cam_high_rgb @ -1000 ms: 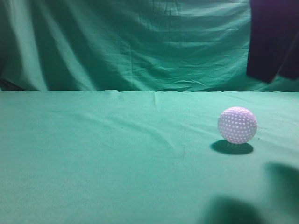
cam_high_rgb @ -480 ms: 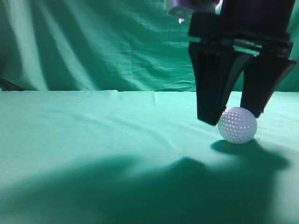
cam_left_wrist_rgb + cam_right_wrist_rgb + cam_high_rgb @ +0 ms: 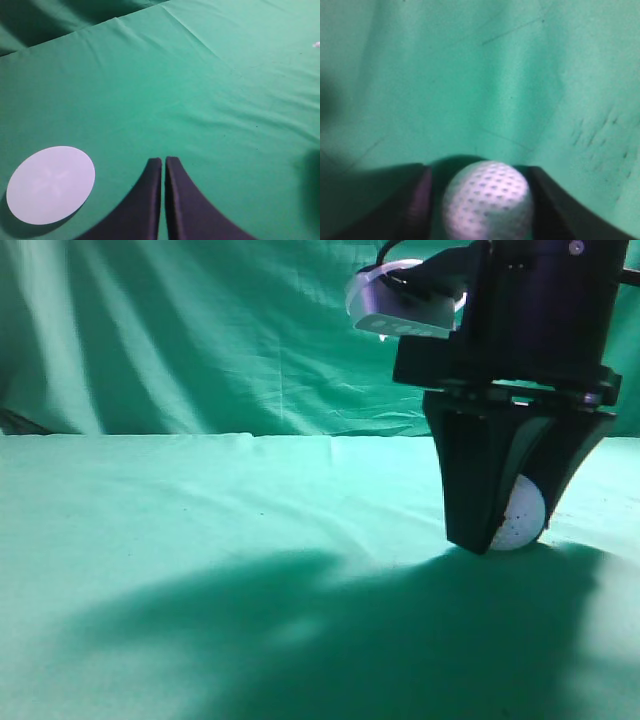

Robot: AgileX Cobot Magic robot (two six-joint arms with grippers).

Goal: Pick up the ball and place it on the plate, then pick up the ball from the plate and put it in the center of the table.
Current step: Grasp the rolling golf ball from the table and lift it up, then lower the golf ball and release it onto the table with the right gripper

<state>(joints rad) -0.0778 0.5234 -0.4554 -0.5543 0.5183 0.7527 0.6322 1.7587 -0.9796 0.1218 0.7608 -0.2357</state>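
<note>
- Green cloth table [image 3: 200, 540]: wide open room left of my right gripper [image 3: 515, 540].
- Right gripper's down at the cloth, fingers straddling the golf ball [image 3: 489, 200]; contact unclear, view blurred.
- Ball mostly hidden in exterior view.
- White plate [image 3: 50, 183] lies beside my closed, empty left gripper [image 3: 164, 165].

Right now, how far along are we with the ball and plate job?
Nothing is finished. The plate is bare and the ball sits on the green cloth. In hand: the right gripper is down around the ball, a finger on each side; whether it has clamped is unclear. The left gripper is shut and idle. Left: lift, set it on the plate, then return it to the table centre.
</note>
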